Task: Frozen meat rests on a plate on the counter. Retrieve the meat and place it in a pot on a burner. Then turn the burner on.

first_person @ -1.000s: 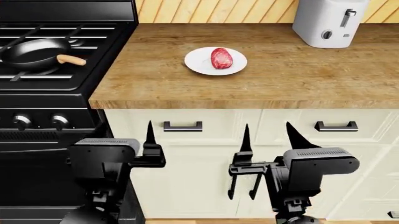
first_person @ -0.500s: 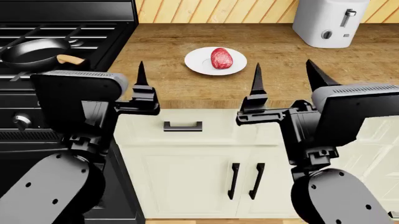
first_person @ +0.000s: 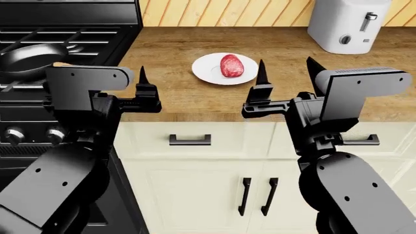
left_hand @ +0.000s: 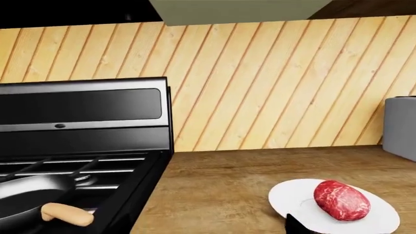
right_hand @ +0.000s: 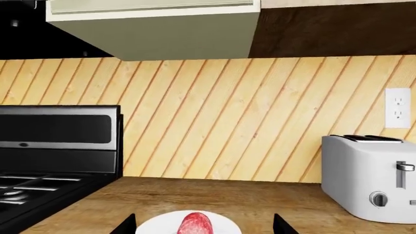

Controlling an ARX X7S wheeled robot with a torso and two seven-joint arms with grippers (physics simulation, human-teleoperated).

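The frozen meat [first_person: 231, 66] lies on the white plate [first_person: 205, 68] on the wood counter [first_person: 169, 53]. The black pan [first_person: 26, 56] sits on the stove grates at the left, and its tan handle [left_hand: 65, 214] shows in the left wrist view. My right gripper [first_person: 286, 73] is open and empty, hovering at the counter's front edge just near of the plate. In the right wrist view the meat [right_hand: 195, 224] shows between its fingertips [right_hand: 126, 224]. My left gripper [first_person: 117, 78] is open and empty, level with it, near the stove-counter seam. One left fingertip [left_hand: 293, 226] shows beside the plate [left_hand: 383, 219].
A white toaster [first_person: 344, 24] stands at the back right of the counter. Stove knobs [first_person: 55, 134] sit on the black stove front below the grates. Cream cabinets with black handles [first_person: 190, 140] are below the counter. A slatted wood wall [right_hand: 260, 122] backs it.
Both arms have risen from in front of the cabinets to counter height and reached forward toward the plate. The head view has shifted slightly. Both grippers stay open.
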